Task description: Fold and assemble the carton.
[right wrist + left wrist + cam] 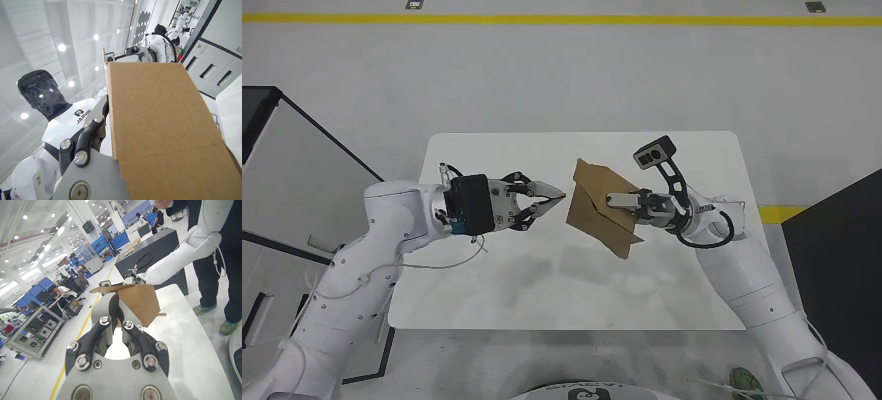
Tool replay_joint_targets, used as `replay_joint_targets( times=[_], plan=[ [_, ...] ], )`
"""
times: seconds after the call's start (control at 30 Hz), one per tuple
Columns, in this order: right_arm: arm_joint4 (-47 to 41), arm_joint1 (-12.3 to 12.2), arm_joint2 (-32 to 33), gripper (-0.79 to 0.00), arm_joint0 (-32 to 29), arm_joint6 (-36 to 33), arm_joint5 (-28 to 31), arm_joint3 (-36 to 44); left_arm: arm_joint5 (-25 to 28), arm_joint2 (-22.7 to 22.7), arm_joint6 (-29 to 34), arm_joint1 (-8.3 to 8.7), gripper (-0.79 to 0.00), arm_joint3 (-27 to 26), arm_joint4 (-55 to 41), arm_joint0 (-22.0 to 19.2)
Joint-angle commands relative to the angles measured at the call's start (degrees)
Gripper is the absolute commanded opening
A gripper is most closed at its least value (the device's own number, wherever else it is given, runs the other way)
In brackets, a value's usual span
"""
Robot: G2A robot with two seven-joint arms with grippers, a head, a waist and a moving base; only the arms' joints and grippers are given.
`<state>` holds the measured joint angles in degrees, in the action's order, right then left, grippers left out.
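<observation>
The brown carton (592, 208) is partly folded and held tilted above the middle of the white table (492, 290). My right gripper (616, 201) is shut on the carton's right edge. In the right wrist view the cardboard panel (160, 113) stands right against one finger (97, 113). My left gripper (560, 194) hovers just left of the carton, apart from it and pointing at it, fingers together and holding nothing. From the left wrist, the left gripper (116, 308) sits close in front of the carton (141, 302), with the right arm behind it.
The table's bare top (179, 323) stretches around the carton. A dark cabinet (842, 240) stands past the table's right edge, and a black frame (272, 130) stands off its left side.
</observation>
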<state>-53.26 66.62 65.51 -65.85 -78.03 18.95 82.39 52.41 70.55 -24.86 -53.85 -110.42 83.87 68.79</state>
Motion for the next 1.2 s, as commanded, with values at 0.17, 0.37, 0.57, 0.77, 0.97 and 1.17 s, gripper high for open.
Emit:
replay_joint_targets(
  times=[0.17,0.37,0.57,0.77,0.97,1.17],
  plan=[
    [0.1,0.34,-0.81,-0.785,0.35,0.15,-0.63,0.06,0.04,-2.8,0.41,-0.41,-0.785,-0.51,-0.34,-0.14],
    [-0.61,0.65,-1.46,-0.785,0.55,-1.84,-0.13,0.12,-0.4,-4.46,0.63,-0.76,-0.785,0.39,-0.12,-1.05],
    [-0.6,0.74,-1.08,-0.785,0.36,-2.16,0.28,0.1,0.18,-4.99,0.52,-0.88,-0.785,0.68,-0.3,-1.39],
    [-0.5,0.82,-0.75,-0.785,0.09,-2.04,0.37,0.28,0.8,-6.11,0.36,-1.1,-0.785,0.69,-0.63,-1.76],
    [-0.5,0.98,-0.81,-0.785,0.13,-2.3,0.31,0.39,0.95,-7.13,0.59,-1.33,-0.785,0.85,-0.87,-2.18],
    [-0.44,1.07,-0.6,-0.785,0.05,-2.54,0.26,0.26,0.69,-6.24,1.02,-1.29,-0.785,1.44,-0.76,-2.47]
  ],
)
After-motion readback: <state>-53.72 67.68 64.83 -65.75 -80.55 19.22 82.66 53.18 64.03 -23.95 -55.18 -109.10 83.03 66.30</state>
